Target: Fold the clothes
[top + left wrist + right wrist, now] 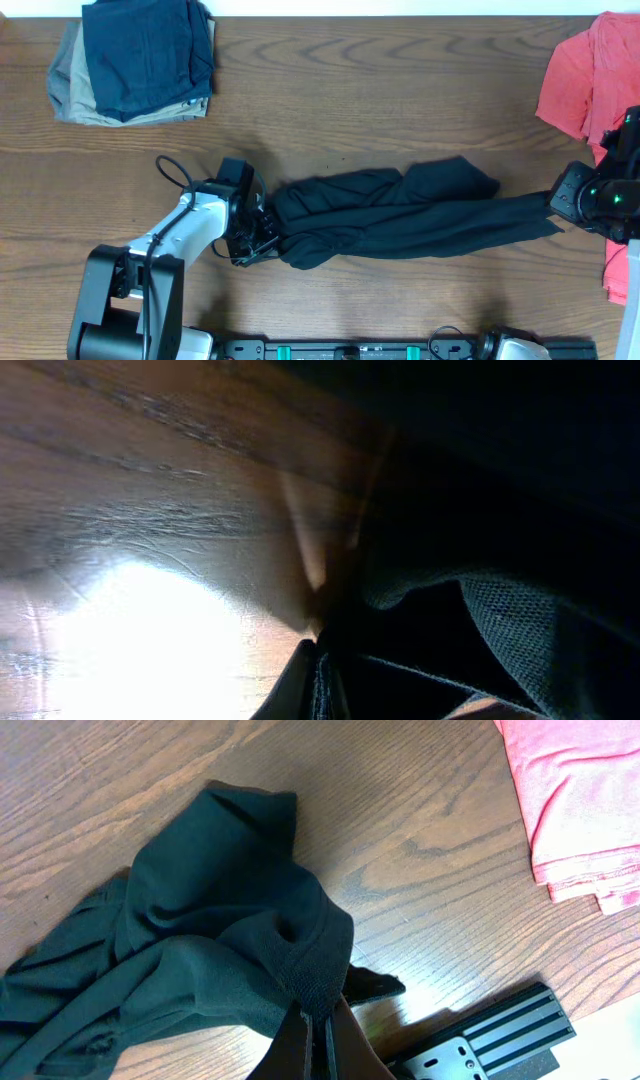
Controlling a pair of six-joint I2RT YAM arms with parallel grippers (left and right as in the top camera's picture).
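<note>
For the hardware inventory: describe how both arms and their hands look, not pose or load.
The left arm has a pale grey link between black joints, a black base, and a thin black cable looping off near the wrist; the left hand is black. The right arm shows a black housing with small green lights. The right hand has flat dark fingers.

Looks like a robotics lab / test bench. Evidence: wood-grain table (400, 90) w/ left arm (190, 225) & right arm (600, 195) set at its front, black slotted rail (380, 349) along the front edge, loose cable (168, 170) by left arm, green LEDs (598, 188) lit on right arm. Clothes lie on top: black shirt (400, 215), red shirt (585, 75), folded pile (135, 60).
</note>
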